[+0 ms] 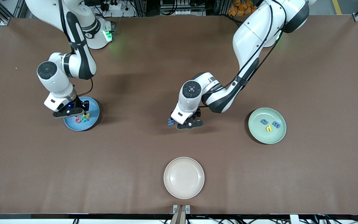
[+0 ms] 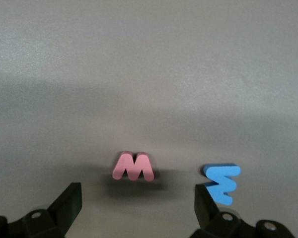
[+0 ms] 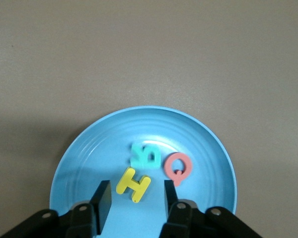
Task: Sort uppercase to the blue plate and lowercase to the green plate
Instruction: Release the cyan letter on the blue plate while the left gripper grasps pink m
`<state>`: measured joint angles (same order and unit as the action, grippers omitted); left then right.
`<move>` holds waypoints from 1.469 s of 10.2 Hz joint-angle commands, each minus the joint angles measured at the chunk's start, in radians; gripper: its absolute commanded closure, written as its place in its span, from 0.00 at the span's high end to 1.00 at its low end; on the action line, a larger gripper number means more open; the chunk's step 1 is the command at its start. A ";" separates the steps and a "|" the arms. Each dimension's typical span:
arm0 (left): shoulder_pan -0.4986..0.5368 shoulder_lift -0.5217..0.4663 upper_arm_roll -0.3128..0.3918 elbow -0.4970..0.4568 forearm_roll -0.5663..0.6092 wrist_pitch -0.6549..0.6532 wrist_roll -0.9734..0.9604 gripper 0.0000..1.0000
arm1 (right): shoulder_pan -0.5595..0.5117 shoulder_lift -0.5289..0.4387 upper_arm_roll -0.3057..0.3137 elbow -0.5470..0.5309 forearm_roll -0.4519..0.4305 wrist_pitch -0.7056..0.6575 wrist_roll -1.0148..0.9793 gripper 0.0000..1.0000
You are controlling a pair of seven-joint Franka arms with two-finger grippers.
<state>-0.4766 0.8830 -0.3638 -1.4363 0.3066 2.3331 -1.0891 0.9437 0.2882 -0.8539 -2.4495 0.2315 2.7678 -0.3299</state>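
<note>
The right gripper (image 3: 134, 198) hangs just over the blue plate (image 3: 89, 148), which sits toward the right arm's end of the desk (image 1: 135, 62). Its fingers (image 3: 101, 198) stand apart and hold nothing, with the yellow H (image 3: 133, 184) lying on the plate between them. Beside the H on the same plate lie a teal letter (image 3: 145, 155) and the red Q (image 3: 178, 166).

Toward the left arm's end of the desk from the blue plate, the left gripper (image 2: 139, 203) hovers low over the bare desk, fingers (image 2: 69, 201) wide apart around nothing. The red w (image 2: 133, 167) lies flat just ahead of them, the blue M (image 2: 222, 182) just beside one fingertip (touching or not, I cannot tell).

The green plate (image 1: 278, 137), well apart from the blue plate toward the left arm's end, holds two blue letters (image 1: 264, 121) and a yellow one (image 1: 269, 128). The cream plate (image 1: 184, 177) lies nearer the front camera than the blue plate.
</note>
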 commanded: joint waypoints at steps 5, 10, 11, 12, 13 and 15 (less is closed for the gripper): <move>-0.055 0.014 0.054 0.017 -0.004 -0.001 -0.044 1.00 | 0.013 -0.129 0.006 0.065 -0.004 -0.216 0.079 0.54; -0.068 0.014 0.094 0.010 -0.001 -0.001 0.054 1.00 | 0.018 -0.142 0.009 0.321 -0.018 -0.593 0.179 0.55; -0.069 0.016 0.097 0.010 -0.003 -0.001 0.072 1.00 | 0.024 -0.141 0.012 0.361 -0.018 -0.638 0.218 0.55; -0.069 0.019 0.097 0.010 -0.003 -0.001 0.075 1.00 | 0.050 -0.141 0.013 0.377 -0.020 -0.642 0.286 0.55; -0.069 0.024 0.097 0.010 -0.003 -0.001 0.075 1.00 | 0.079 -0.135 0.021 0.395 -0.020 -0.642 0.352 0.55; -0.069 0.024 0.097 0.011 -0.004 -0.001 0.075 1.00 | 0.090 -0.130 0.062 0.415 -0.018 -0.630 0.474 0.55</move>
<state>-0.5380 0.9017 -0.2753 -1.4365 0.3066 2.3326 -1.0341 1.0289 0.1631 -0.8172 -2.0503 0.2319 2.1415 0.0541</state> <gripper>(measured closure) 0.000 0.449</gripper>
